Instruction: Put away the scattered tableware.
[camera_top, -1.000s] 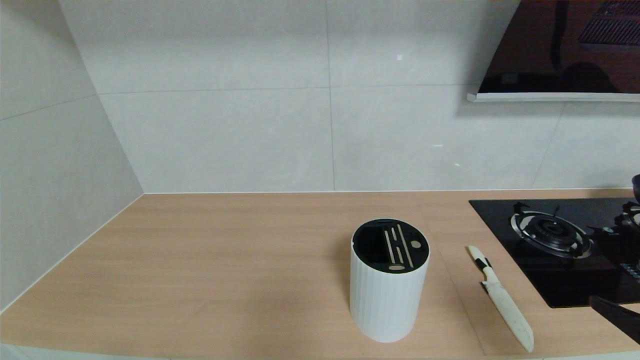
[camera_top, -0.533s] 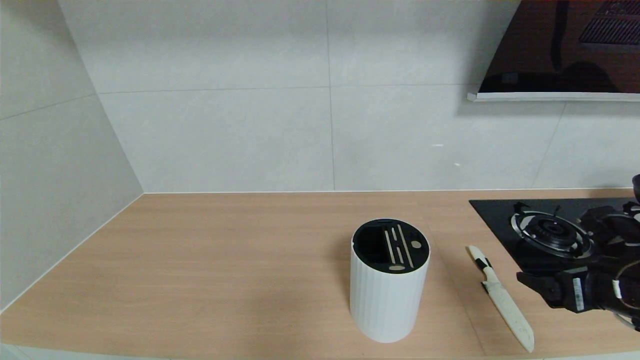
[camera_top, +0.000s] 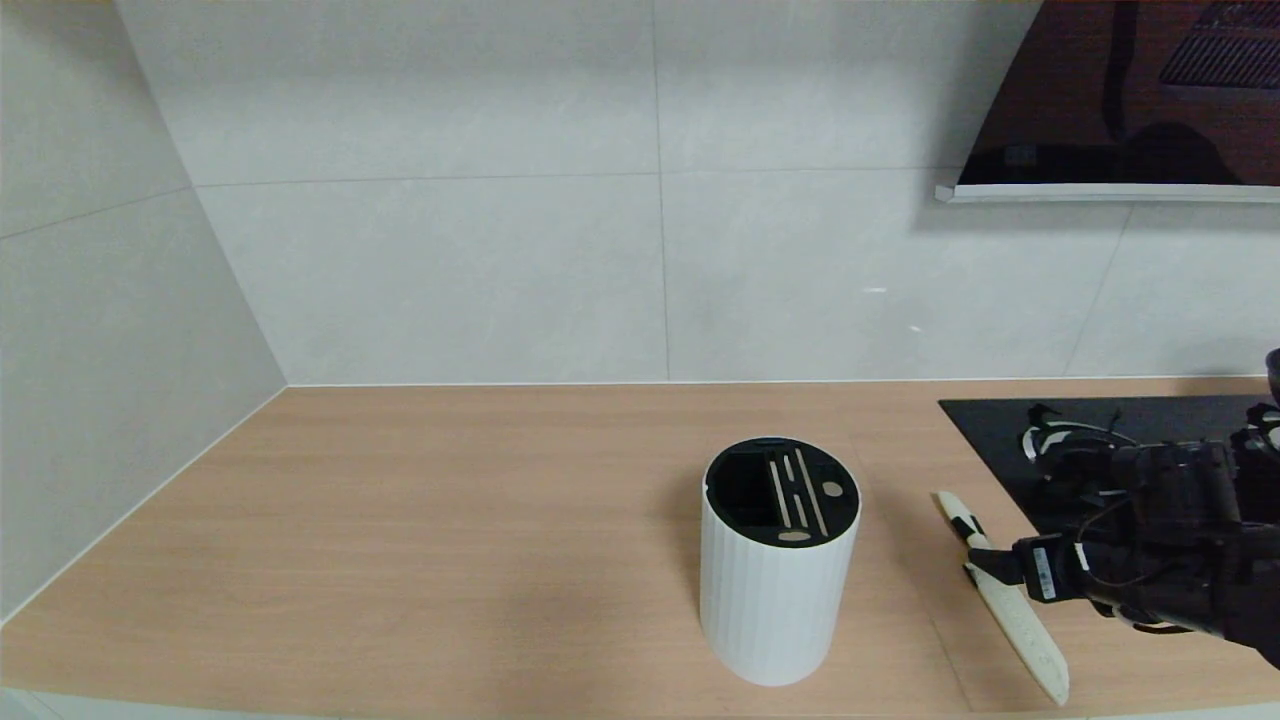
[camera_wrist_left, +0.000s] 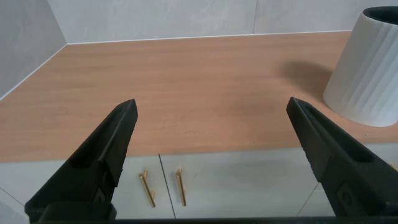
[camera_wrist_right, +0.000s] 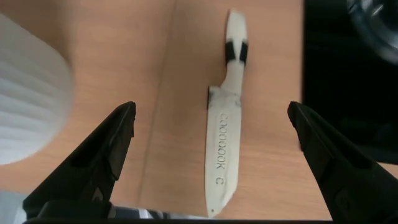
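As the knife lies flat at lower right, the right hand hangs over it. It is wide open, empty.

The right arm is showing a matte black, blocky housing and wearing a small white printed label, with thin black cables looping over it. The left gripper and right gripper are each carrying two plain black wedge-shaped fingers, tapering to blunt tips.
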